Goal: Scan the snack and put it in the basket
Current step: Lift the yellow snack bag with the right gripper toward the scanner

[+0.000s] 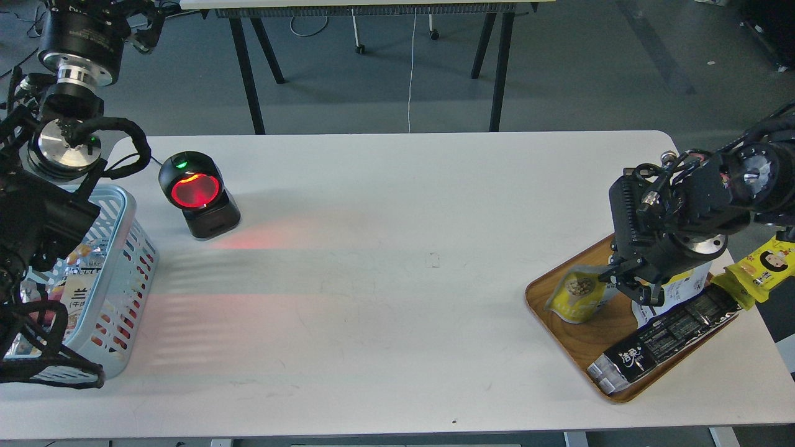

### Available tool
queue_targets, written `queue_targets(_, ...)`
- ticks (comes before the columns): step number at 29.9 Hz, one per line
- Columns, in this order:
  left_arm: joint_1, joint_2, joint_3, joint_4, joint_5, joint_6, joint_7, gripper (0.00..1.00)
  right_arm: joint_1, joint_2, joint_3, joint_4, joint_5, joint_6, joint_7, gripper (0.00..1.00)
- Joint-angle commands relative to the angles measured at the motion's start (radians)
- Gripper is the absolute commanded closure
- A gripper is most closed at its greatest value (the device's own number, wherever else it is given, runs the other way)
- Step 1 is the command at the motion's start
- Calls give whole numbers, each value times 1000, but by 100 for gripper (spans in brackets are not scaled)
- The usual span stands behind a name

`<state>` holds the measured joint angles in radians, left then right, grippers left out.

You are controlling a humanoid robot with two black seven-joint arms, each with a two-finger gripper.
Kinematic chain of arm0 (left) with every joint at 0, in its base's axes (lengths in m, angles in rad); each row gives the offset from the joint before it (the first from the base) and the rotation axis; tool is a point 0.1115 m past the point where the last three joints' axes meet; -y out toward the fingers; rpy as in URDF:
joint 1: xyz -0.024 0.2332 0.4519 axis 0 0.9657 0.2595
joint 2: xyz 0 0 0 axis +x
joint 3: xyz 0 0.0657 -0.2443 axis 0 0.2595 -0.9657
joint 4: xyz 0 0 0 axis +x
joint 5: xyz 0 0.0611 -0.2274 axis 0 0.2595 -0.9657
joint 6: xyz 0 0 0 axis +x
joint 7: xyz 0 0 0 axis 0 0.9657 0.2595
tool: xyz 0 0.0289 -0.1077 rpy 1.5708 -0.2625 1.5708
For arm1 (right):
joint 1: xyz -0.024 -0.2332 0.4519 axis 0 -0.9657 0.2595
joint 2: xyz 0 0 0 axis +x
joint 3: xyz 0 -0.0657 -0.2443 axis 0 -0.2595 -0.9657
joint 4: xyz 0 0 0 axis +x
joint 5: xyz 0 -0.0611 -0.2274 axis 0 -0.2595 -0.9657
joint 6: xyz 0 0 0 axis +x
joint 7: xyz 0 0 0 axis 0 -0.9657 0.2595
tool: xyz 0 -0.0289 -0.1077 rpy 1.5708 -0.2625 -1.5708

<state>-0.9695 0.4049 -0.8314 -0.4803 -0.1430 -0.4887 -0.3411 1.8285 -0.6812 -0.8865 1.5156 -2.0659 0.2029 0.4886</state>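
A white table (397,279) fills most of the frame, its far edge running across the upper third and its near edge along the bottom. The wide middle stretch of the tabletop lies bare, tinted red in two bands. At the upper left stands a black scanner (197,194) with a glowing red window, set close to the far edge. Just left of it, at the left edge of the frame, sits the pale blue basket (127,261), packets showing through its slotted side. The left arm hangs over the basket, and its gripper (43,366) is too dark and tangled for me to tell how the fingers stand.

At the lower right a wooden tray (581,335) lies at an angle near the table's right edge. The snack (579,292) lies tilted at the tray's upper left part. The right gripper (624,279) is clamped on the pouch's right upper edge. A long black packet (667,338) lies along the tray's lower rim, and a white-and-yellow pouch (683,288) lies behind the gripper.
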Motion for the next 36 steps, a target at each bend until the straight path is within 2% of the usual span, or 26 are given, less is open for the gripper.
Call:
queue_targets(1,-3,0,-2,0,0,0,-1,1,18,3,4,8,55,0,0,100)
queue_targets(7,-6,0,-2,0,0,0,1,1,81,20,96,6,170,1,0,100)
queue_targets(13,-6,-1,3,0,0,0,-1,1,136,150,162,-17,334,4,0,100)
queue_targets(20,-6,0,5,0,0,0,1,1,132,347,222,-185,484,6,0,100)
queue_targets(23,-3,2,6,0,0,0,2,1,114,396,261,-250,510,6,0,100)
queue_targets(36,6,-8,8,0,2,0,2,1,31,565,278,-342,518,4,0,100)
